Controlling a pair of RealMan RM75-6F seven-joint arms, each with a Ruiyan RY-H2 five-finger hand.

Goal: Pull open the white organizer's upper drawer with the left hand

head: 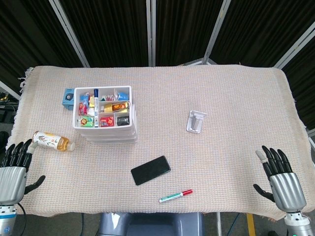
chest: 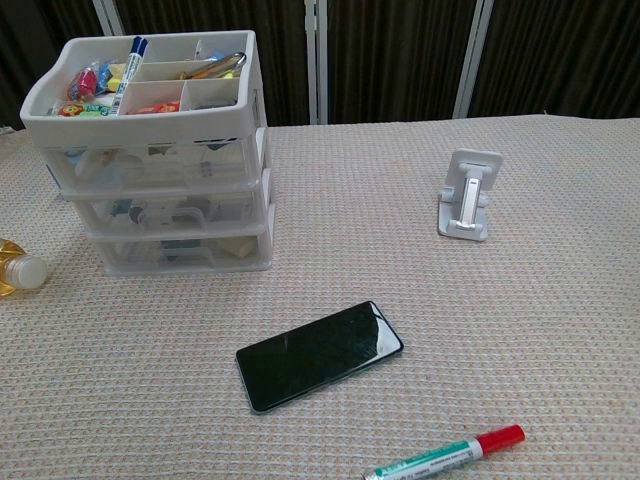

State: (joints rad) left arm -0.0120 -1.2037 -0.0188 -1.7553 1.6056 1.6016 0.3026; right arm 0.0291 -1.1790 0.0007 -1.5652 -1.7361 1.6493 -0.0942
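Note:
The white organizer (head: 106,124) (chest: 160,160) stands left of centre on the cloth, its top tray full of small items. Its translucent drawers are stacked below; the upper drawer (chest: 160,158) sits flush with the others. My left hand (head: 14,169) hovers over the table's near left corner, fingers spread and empty, far from the organizer. At the near right corner my right hand (head: 280,178) hovers likewise, fingers apart, holding nothing. Neither hand shows in the chest view.
A bottle (head: 51,141) (chest: 15,270) lies between the left hand and the organizer. A black phone (head: 150,170) (chest: 318,355), a red-capped marker (head: 175,195) (chest: 445,457), a white phone stand (head: 196,121) (chest: 468,195) and a blue box (head: 68,97) are on the cloth.

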